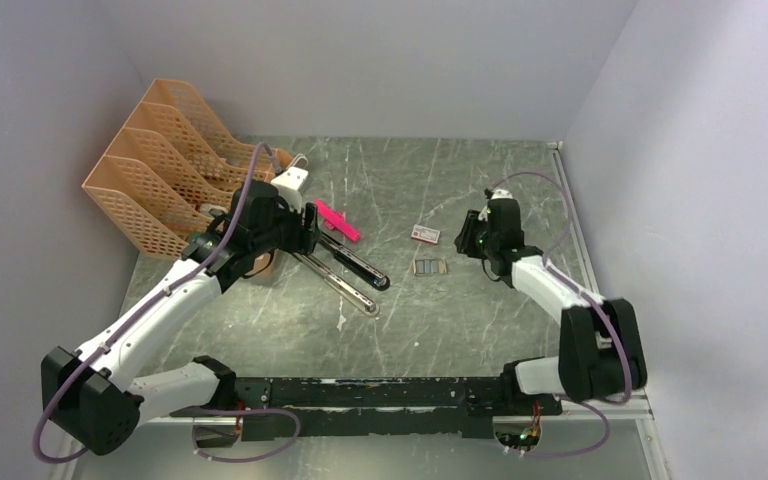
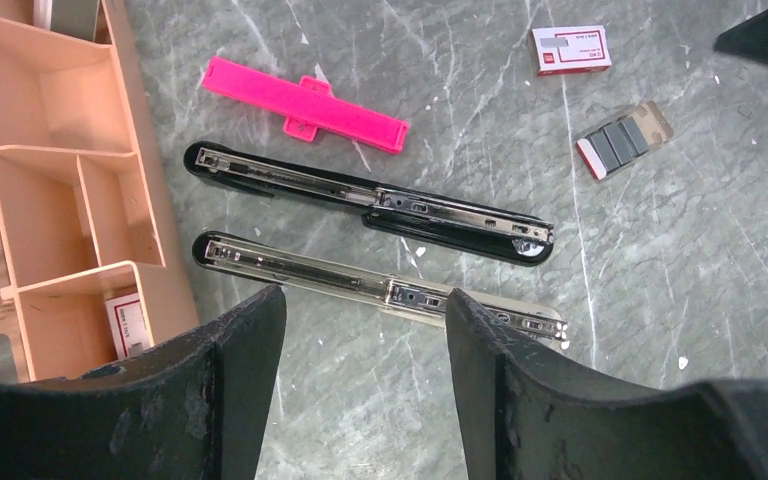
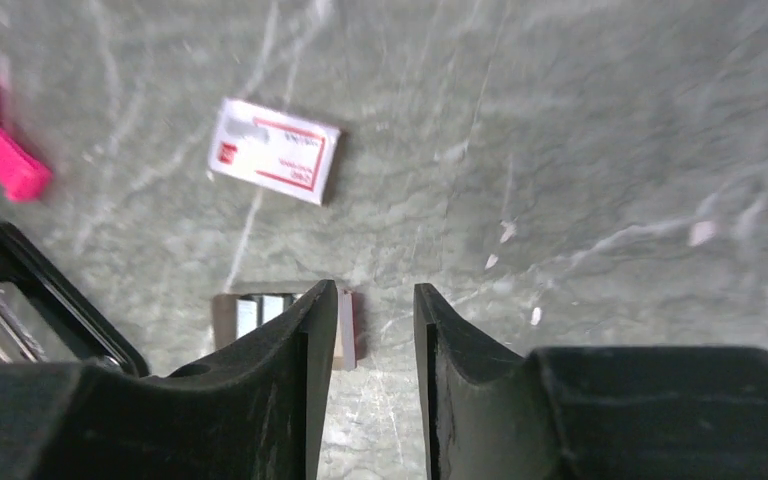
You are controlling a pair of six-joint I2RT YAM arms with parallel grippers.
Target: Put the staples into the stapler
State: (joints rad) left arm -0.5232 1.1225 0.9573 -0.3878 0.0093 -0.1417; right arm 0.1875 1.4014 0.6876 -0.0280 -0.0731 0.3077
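Observation:
The black stapler [image 2: 360, 195] lies flat on the table with its silver rail showing; it also shows in the top view [image 1: 355, 262]. Grey staples [image 2: 620, 138] sit in a small cardboard tray to its right, seen in the top view [image 1: 430, 267] and half hidden behind a finger in the right wrist view [image 3: 260, 315]. The white box with red print [image 2: 570, 50] lies just beyond the tray [image 1: 425, 234] [image 3: 273, 150]. My left gripper [image 2: 365, 305] is open and empty, above the stapler's near side. My right gripper [image 3: 372, 300] is open and empty, just right of the tray.
A second stapler, grey and silver, lies parallel to the black one on its near side. A bright pink plastic piece [image 2: 305, 105] lies beyond the stapler. An orange file organiser [image 1: 160, 170] stands at the back left, close to my left arm.

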